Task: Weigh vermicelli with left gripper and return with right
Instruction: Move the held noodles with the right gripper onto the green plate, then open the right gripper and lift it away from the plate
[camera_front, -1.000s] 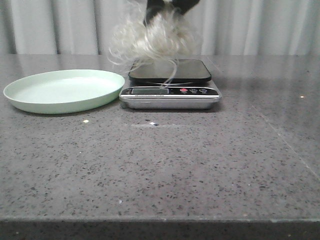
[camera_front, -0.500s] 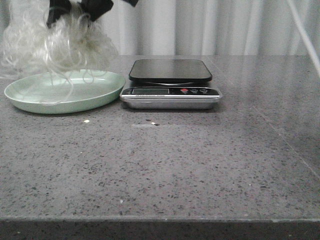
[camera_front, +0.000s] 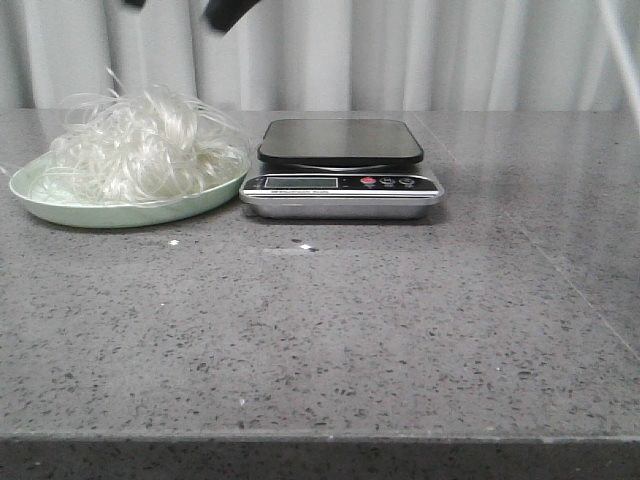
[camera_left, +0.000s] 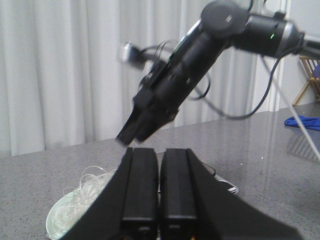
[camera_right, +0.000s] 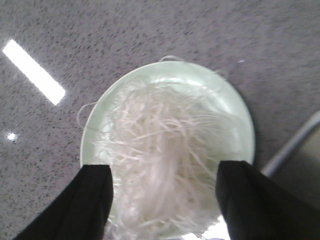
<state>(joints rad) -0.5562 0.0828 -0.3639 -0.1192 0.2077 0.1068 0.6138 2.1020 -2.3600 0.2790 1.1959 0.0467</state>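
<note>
The vermicelli (camera_front: 140, 150) is a loose white tangle lying in the pale green plate (camera_front: 120, 212) at the left of the table. It also shows in the right wrist view (camera_right: 165, 150). My right gripper (camera_front: 180, 6) hangs above the plate at the top edge of the front view. It is open and empty, with its fingers (camera_right: 85, 200) spread either side of the vermicelli. My left gripper (camera_left: 159, 152) is shut and empty, and it is out of the front view. The black and silver scale (camera_front: 340, 170) stands bare beside the plate.
The right arm (camera_left: 200, 65) with its cable reaches over the plate (camera_left: 57, 220) in the left wrist view. A grey curtain hangs behind the table. Small white glints (camera_front: 172, 242) lie in front of the plate. A white cable (camera_front: 620, 45) hangs at the far right.
My right gripper carried the vermicelli left from above the scale to the plate and let it go. The vermicelli now rests in the plate and the gripper has risen.
</note>
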